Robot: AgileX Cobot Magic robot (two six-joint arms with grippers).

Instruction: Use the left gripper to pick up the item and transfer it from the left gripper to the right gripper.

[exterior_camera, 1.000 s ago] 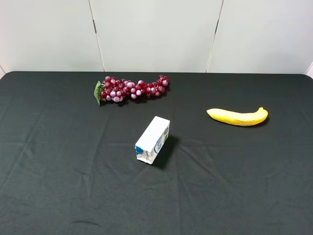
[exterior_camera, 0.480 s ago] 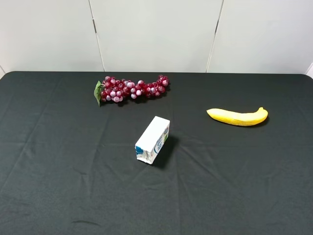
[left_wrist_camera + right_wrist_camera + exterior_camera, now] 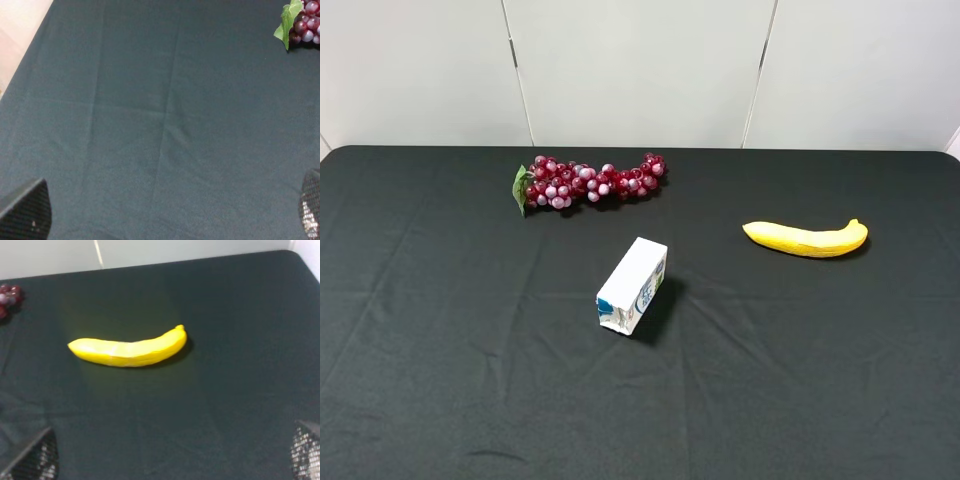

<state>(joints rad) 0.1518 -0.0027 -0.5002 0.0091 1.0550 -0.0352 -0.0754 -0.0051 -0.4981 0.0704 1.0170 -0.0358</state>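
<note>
The yellow banana lies flat on the black cloth at the right of the table, its stem tip pointing right. It also shows in the right wrist view, ahead of my right gripper. That gripper is open and empty, with only the tips of its fingers in view. My left gripper is open and empty over bare cloth on the left side, with its fingertips at the frame's corners. Neither arm shows in the exterior high view.
A red grape bunch with a green leaf lies at the back centre and shows in the left wrist view. A white-and-blue carton lies in the middle. The black cloth covers the table.
</note>
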